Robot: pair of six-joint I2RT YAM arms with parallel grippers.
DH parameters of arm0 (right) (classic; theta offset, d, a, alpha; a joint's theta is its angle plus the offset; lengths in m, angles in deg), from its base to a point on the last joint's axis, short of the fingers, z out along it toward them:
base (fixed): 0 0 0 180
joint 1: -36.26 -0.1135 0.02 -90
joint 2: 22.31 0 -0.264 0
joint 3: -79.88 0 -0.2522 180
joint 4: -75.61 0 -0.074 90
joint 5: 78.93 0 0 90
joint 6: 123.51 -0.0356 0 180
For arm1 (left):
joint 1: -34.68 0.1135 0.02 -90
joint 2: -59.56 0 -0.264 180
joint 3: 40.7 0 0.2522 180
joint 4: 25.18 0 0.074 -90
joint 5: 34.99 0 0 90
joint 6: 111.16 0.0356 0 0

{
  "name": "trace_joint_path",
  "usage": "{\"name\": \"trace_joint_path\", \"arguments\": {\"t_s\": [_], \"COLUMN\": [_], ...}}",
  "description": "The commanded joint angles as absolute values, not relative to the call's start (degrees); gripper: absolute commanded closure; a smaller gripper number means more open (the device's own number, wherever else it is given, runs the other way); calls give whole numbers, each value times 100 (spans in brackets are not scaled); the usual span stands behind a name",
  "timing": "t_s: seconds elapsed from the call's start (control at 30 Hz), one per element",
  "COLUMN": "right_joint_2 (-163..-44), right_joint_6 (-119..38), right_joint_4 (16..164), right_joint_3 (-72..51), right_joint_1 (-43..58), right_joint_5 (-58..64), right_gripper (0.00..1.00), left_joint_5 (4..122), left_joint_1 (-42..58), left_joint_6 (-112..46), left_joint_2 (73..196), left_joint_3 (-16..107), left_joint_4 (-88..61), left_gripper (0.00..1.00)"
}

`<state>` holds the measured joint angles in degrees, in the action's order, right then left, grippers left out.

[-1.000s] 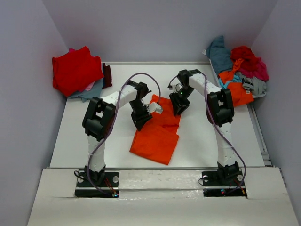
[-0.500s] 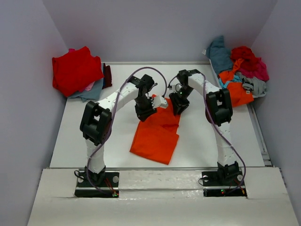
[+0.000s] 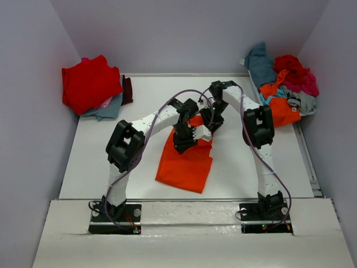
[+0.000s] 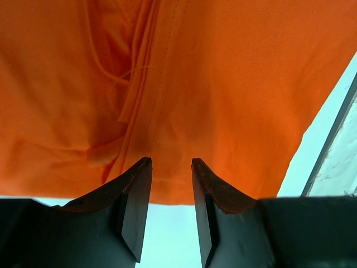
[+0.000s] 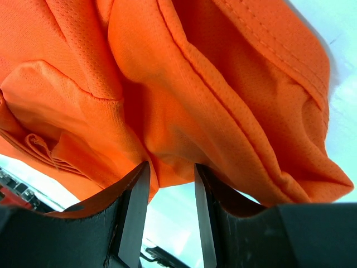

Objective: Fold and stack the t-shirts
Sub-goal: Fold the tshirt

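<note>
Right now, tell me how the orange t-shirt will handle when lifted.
The orange t-shirt looks floppy: it hangs in folds and creases, so it will likely sag. Thin mesh weave suggests it is light. Loose layers may slip apart.

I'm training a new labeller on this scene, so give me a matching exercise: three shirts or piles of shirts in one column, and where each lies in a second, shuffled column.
Things:
1. orange shirt
2. red shirt
3. mixed heap of shirts

Places:
A. far right edge of the table
B. far left corner, on top of other clothes
C. middle of the table

Pairs: 1-C, 2-B, 3-A
</note>
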<state>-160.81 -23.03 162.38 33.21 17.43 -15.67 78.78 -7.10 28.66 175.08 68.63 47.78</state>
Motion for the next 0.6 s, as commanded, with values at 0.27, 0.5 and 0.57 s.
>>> {"name": "trace_joint_path", "arguments": {"t_s": [0.27, 0.5, 0.57], "right_joint_2": [-16337, -16583, -16697], "right_joint_6": [-2235, -2252, -2226], "right_joint_4": [16170, 16100, 16065], "right_joint_3": [3862, 4239, 4388], "right_joint_1": [1701, 1701, 1701], "right_joint_5": [-1477, -1407, -1381], "right_gripper": [56, 56, 56], "left_joint_5": [8814, 9235, 9367], "left_joint_1": [-663, -540, -382], "left_joint_6": [3157, 3254, 3219], "left_joint_2": [18066, 18777, 18988], "left_joint_3": [6921, 7465, 7703], "left_joint_4": [4817, 5141, 5221], "left_gripper": [54, 53, 53]}}
